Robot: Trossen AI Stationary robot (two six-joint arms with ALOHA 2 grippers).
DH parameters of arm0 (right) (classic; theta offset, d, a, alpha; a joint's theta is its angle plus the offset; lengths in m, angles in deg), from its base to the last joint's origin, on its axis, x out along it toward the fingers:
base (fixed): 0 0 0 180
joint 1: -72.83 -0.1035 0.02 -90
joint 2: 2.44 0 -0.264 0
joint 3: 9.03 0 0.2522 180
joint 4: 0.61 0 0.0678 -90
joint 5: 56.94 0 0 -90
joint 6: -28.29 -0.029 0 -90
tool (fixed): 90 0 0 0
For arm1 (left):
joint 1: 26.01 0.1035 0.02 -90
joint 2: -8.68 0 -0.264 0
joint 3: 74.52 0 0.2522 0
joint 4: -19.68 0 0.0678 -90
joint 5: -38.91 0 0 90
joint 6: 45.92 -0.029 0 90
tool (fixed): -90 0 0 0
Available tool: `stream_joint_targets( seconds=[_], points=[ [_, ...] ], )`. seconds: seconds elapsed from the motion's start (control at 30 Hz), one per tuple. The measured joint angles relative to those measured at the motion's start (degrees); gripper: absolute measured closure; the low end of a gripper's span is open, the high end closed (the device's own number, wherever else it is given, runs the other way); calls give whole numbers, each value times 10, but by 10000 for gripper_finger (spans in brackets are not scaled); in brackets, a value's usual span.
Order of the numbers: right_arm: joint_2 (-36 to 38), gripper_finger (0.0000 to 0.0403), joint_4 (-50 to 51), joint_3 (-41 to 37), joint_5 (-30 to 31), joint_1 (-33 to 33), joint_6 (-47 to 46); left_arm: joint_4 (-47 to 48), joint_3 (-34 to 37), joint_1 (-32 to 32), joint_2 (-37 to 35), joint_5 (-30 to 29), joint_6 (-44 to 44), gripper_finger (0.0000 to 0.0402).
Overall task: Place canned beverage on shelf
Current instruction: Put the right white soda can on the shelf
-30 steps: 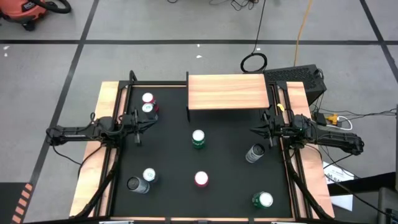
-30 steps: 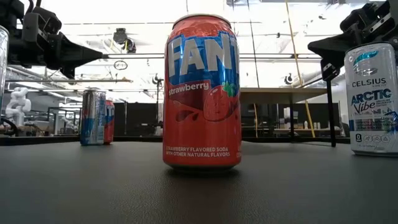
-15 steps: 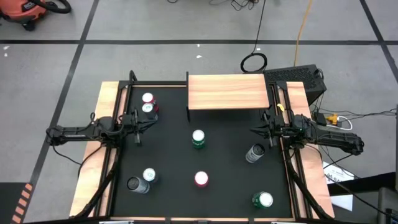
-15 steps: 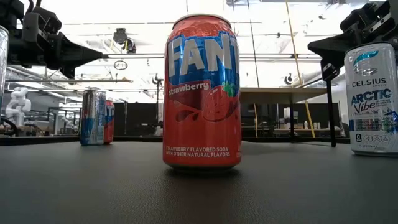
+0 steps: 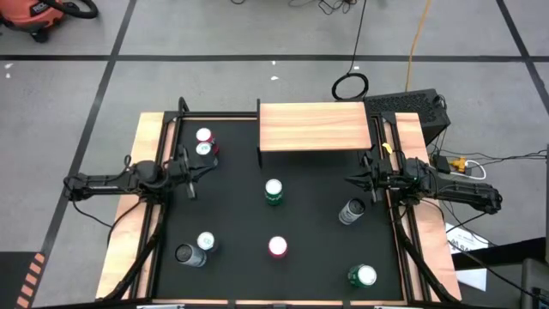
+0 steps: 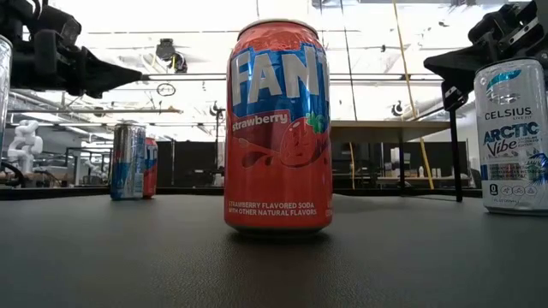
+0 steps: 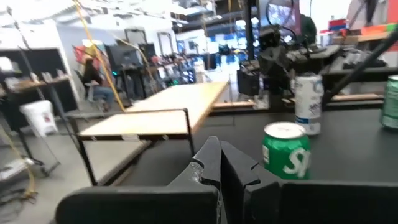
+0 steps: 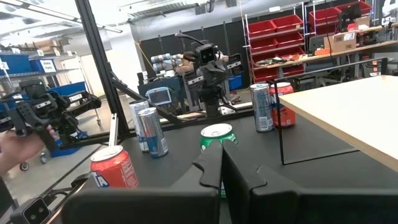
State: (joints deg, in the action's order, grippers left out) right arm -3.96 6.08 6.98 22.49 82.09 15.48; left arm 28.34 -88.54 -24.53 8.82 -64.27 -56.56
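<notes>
Right now I see both grippers clenched on nothing, left gripper point(image 5: 202, 168) and right gripper point(image 5: 350, 180) at the table's sides; a green can point(image 5: 274, 191) stands before the shelf point(image 5: 314, 126).

We see the shelf point(image 5: 315, 125) at the upper middle of the high view, its wood top bare. Eight cans stand upright on the black table point(image 5: 240, 215) below it; the green can point(image 5: 274, 191) is nearest.
</notes>
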Motion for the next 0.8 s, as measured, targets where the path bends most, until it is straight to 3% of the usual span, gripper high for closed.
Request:
stream_joint_targets(
  seconds=[0.27,0.53,0.67,0.8],
  points=[
    [0,403,-20,0,77,0,35,-6,0,0,0,-2,-2,402],
    [0,403,-22,0,92,0,27,-22,0,0,0,-8,-11,402],
    [0,402,-40,0,112,0,32,-22,0,0,0,-46,-33,402],
    [0,384,-57,1,173,0,30,-25,0,3,0,-111,-4,397]
  ],
)
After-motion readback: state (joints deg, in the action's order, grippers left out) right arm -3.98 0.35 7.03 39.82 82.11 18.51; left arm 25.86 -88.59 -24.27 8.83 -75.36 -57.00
